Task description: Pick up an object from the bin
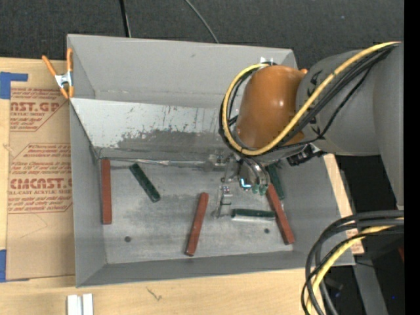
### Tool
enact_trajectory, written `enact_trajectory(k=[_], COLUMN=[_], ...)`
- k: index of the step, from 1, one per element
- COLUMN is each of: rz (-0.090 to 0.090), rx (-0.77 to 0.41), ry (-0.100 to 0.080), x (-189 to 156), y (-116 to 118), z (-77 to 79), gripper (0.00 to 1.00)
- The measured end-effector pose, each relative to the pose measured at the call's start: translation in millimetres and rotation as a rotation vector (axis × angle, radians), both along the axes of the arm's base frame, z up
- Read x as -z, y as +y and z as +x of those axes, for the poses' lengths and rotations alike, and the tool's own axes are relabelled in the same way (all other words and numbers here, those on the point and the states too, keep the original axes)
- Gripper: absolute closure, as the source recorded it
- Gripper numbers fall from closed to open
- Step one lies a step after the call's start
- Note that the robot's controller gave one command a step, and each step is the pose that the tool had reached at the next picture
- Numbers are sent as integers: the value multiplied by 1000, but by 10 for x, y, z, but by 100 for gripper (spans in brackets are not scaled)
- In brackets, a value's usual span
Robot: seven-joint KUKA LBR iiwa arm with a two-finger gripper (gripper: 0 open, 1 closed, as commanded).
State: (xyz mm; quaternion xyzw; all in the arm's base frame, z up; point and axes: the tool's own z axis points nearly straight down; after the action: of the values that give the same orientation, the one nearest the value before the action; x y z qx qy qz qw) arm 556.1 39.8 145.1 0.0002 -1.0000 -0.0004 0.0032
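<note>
Your gripper (228, 199) hangs low over the bin floor, right of centre; you cannot tell from this view how far it is open, or whether it has hold of anything; its tip sits between the upper end of a red-brown stick (196, 223), which lies tilted near the floor's middle, and the left end of a dark green stick (253, 213), which lies nearly level just to the right; whether it touches either, you cannot tell. Above the gripper, the wrist wears a rounded orange cover (268, 107), ringed by yellow and black cables (230, 110); the thick grey arm (357, 104) reaches in from the right, over the bin's right wall. Further out, a second red-brown stick (281, 215) slants along the right side, with another dark green stick (275, 181) beside its upper end, partly hidden by the wrist; a third dark green stick (144, 182) lies left of centre; a third red-brown stick (105, 191) runs along the left wall of the grey metal bin (177, 64).
</note>
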Motion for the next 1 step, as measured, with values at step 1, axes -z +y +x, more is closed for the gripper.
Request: enact_trajectory(k=[1], rz=[0], rx=[1], ry=[-8], x=[-45], y=[-1], z=[19], gripper=[0])
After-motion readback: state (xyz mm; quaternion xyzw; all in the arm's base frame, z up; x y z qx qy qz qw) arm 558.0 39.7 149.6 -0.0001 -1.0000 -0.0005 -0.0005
